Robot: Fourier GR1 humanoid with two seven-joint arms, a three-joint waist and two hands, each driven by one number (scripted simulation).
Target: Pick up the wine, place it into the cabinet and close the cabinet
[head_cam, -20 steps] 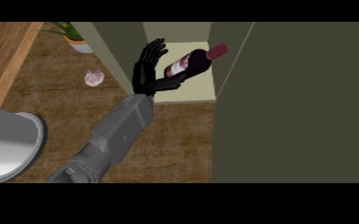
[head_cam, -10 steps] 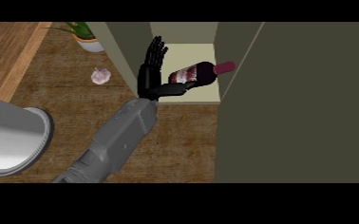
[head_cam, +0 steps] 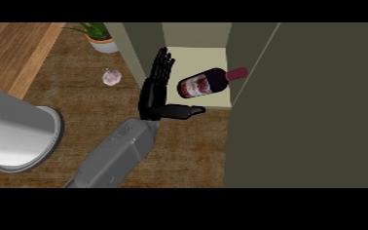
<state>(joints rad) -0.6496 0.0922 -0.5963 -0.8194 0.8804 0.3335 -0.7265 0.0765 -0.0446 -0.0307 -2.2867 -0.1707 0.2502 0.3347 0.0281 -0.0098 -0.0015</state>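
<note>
The cabinet [head_cam: 197,57] is open, and the wine [head_cam: 205,83] lies on its side on the pale floor inside, neck pointing up-right. The left hand [head_cam: 152,96] holds nothing. Its fingers [head_cam: 162,66] are straight, just left of the bottle's base, with the thumb stretched out below.

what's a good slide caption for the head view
open hand beside the wine bottle lying on its side inside the open cabinet
</note>
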